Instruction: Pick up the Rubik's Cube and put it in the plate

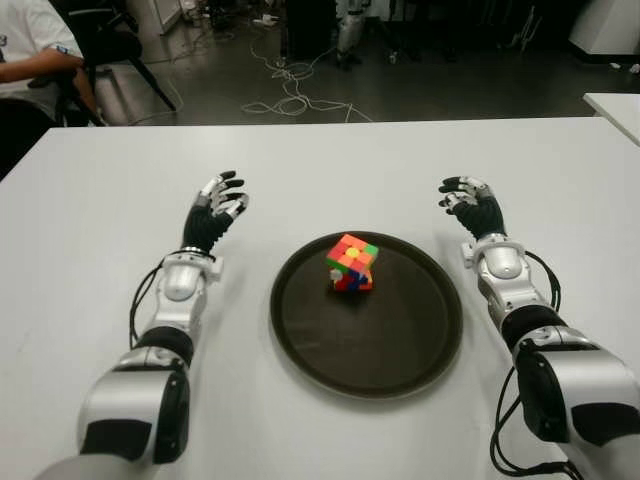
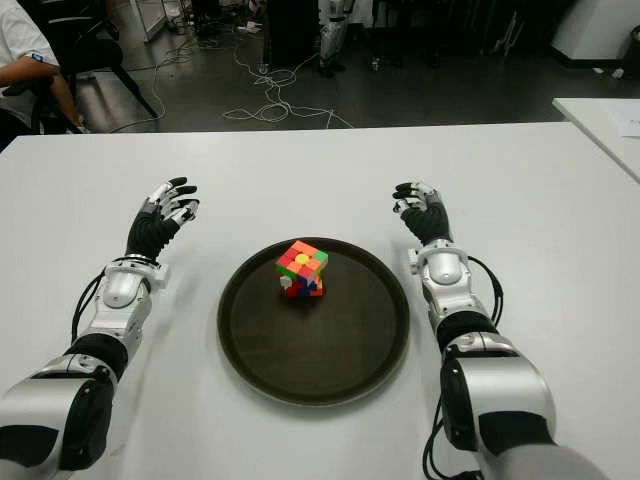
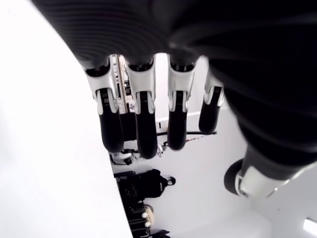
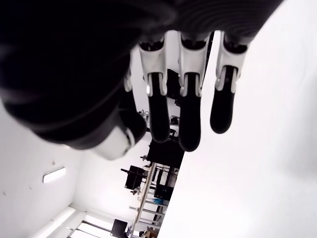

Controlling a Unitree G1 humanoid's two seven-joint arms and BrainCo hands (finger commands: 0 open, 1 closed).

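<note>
We see the Rubik's Cube (image 1: 351, 263) sitting inside the dark round plate (image 1: 400, 350), toward the plate's far side and resting flat with its layers twisted out of line, its orange and green faces turned up. The plate lies on the white bench (image 1: 320, 160), between our two arms. Our left hand (image 1: 217, 207) shows to the left of the plate, apart from it, with its fingers (image 3: 140, 126) loosely extended and side by side, holding nothing. Our right hand (image 1: 472, 205) shows to the right of the plate, also apart from it; its fingers (image 4: 188, 119) hang relaxed and spread, empty as well. Neither hand touches the cube. Beyond the bench's far edge the floor (image 1: 400, 80) carries loose cables (image 1: 290, 95), and at the far left corner a seated person (image 1: 35, 60) in a white shirt is partly in view
</note>
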